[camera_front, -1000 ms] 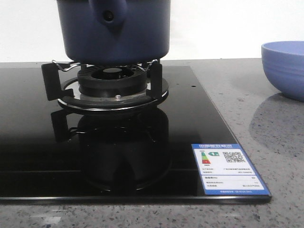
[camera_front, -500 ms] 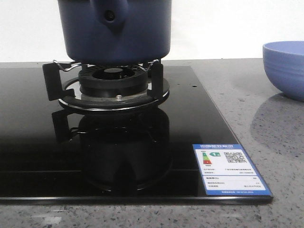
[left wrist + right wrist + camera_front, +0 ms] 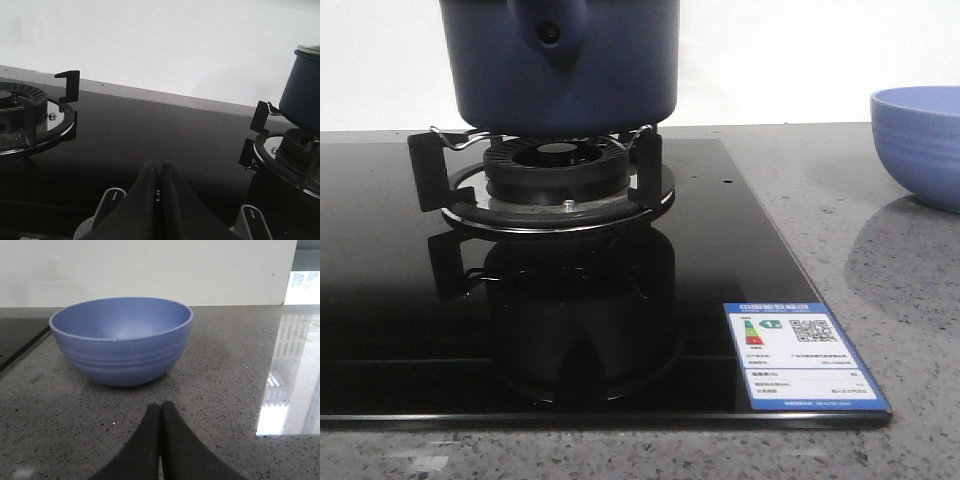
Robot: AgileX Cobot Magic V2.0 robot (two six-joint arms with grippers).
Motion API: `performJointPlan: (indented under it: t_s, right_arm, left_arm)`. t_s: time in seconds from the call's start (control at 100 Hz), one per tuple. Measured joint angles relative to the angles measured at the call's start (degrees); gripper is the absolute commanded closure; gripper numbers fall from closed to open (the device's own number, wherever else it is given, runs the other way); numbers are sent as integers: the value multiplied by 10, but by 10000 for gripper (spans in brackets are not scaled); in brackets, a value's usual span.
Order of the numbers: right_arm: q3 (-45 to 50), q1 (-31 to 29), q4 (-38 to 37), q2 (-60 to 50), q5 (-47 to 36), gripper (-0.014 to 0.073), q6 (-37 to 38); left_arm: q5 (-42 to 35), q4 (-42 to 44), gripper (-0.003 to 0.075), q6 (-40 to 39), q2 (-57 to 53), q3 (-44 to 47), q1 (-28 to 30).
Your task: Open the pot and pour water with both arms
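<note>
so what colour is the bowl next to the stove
Light blue bowl, with ribbed bands; clearest in the right wrist view.

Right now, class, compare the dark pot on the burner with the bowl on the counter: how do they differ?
The pot is dark navy; the bowl is lighter blue. The pot has straight sides; the bowl is rounded and ribbed. The pot sits raised on the burner stand; the bowl rests on the grey counter. Both are blue, round and upright.

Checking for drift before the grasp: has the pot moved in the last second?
No. The pot sits on the burner grate as before; the whole front view wobbles slightly together, label included.
</note>
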Motion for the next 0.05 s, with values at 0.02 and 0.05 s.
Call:
performJointPlan:
  t_s: [0.02,0.05]
  right_arm:
    - [0,0,0,0,0,657,0]
    - [0,0,0,0,0,657,0]
  left_arm:
    - [0,0,741,0,0,0,0]
    - [0,-1,741,0,0,0,0]
